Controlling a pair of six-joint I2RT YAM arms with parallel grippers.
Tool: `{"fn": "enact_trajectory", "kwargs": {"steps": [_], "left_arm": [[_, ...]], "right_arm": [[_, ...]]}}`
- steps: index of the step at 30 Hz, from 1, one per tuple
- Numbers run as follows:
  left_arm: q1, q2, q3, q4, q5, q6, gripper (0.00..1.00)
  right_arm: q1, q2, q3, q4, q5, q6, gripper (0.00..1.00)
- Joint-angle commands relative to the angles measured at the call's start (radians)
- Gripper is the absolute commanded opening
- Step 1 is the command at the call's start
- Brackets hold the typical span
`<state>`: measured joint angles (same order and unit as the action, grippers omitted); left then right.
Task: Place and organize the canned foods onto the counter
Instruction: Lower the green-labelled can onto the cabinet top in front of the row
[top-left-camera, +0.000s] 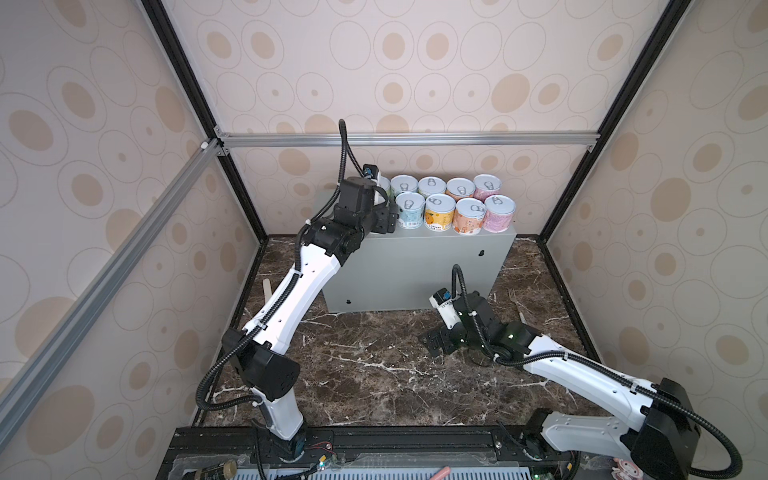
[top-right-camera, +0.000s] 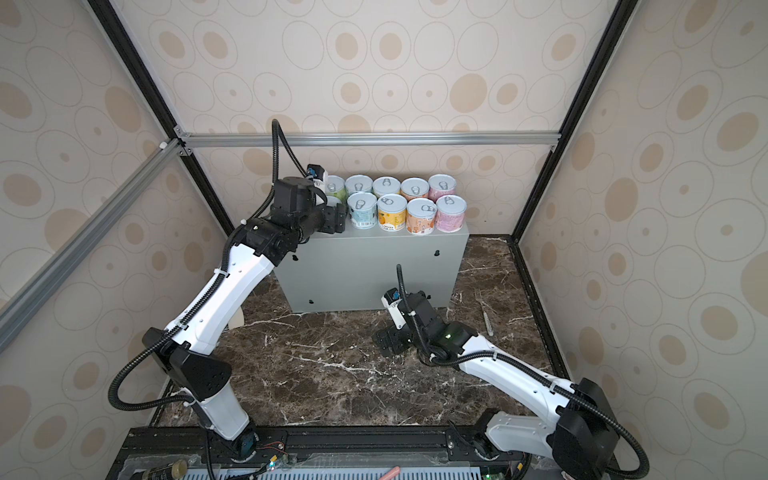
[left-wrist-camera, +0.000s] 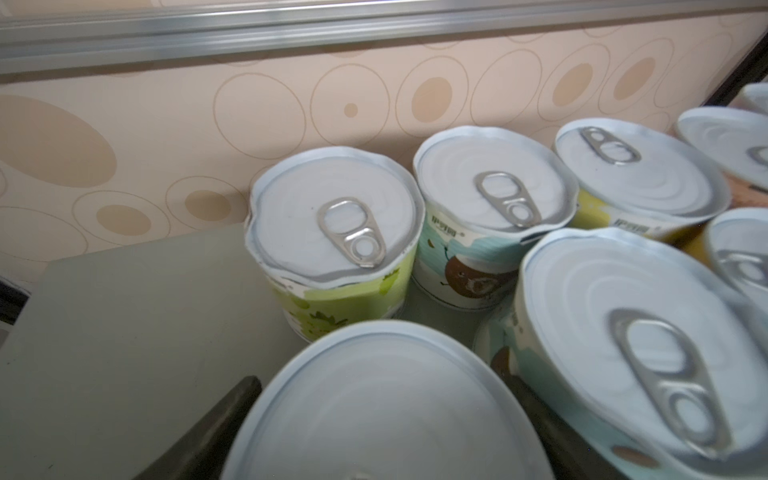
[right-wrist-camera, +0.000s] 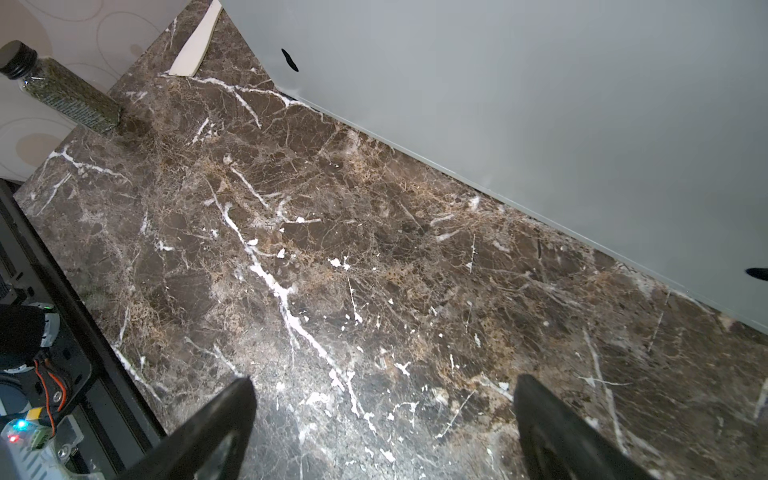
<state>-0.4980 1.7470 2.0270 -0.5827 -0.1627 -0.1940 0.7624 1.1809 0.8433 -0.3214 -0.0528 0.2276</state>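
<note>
Where the left gripper (left-wrist-camera: 390, 386) hangs over one end of the counter (top-right-camera: 374, 266), the canned foods (top-left-camera: 469, 210) stand upright on its top in two close rows. Count: ten cans, one counter. By label: pink cans (top-left-camera: 498, 220) two, orange cans (top-left-camera: 468, 222) two, yellow cans (top-left-camera: 438, 218) two, blue cans (top-left-camera: 409, 216) two, green can (left-wrist-camera: 345, 299) one seen. The tenth can (left-wrist-camera: 386, 415) shows only its lid in the left wrist view; label hidden.

Left gripper: fingers (left-wrist-camera: 224, 419) stand either side of the tenth can, spread wide enough to straddle it. Whether the pads press it or stand just clear, cannot tell. Green can sits just beyond the fingertips; a blue one just beside one finger.

As for the right gripper (right-wrist-camera: 382, 382): jaws wide, nothing between them. It hangs low over the marble (right-wrist-camera: 332, 249), with the counter's front face near, ahead of its fingertips. One fork (top-right-camera: 484, 309) lies on the marble, well apart from this gripper, out past its wrist.
</note>
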Motion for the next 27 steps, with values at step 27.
{"fn": "enact_trajectory", "kwargs": {"steps": [27], "left_arm": [[0.008, -0.271, -0.082, 0.037, 0.008, -0.012, 0.72]], "right_arm": [[-0.005, -0.187, 0.022, -0.116, 0.011, 0.049, 0.99]]}}
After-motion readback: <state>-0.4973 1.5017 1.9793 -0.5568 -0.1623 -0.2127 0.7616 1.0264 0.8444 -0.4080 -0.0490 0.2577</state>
